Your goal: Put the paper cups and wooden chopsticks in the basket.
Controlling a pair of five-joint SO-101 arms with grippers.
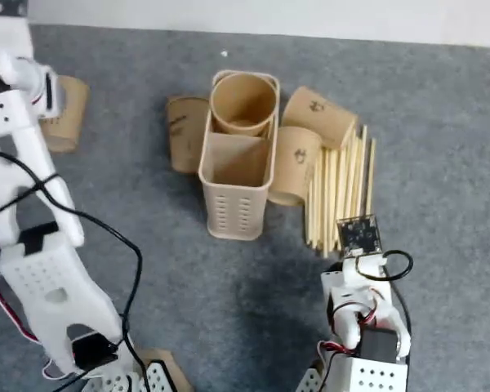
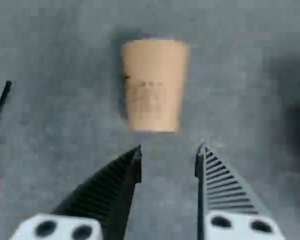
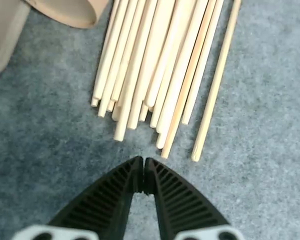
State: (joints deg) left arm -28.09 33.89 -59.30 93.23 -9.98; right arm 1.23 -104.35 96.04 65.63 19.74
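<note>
Basket hemmed both sides; carpet open toward both arms.
Five paper cups, one chopsticks bundle; left gripper apart, right gripper together.

Paper cups were tan, some dark-marked. Wooden chopsticks pale blond. Basket beige, rows of small slots. Table was mottled grey. Left gripper, right gripper black, ribbed.

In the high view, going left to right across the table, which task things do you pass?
lone paper cup → second cup, on its side → basket → wooden chopsticks
</note>
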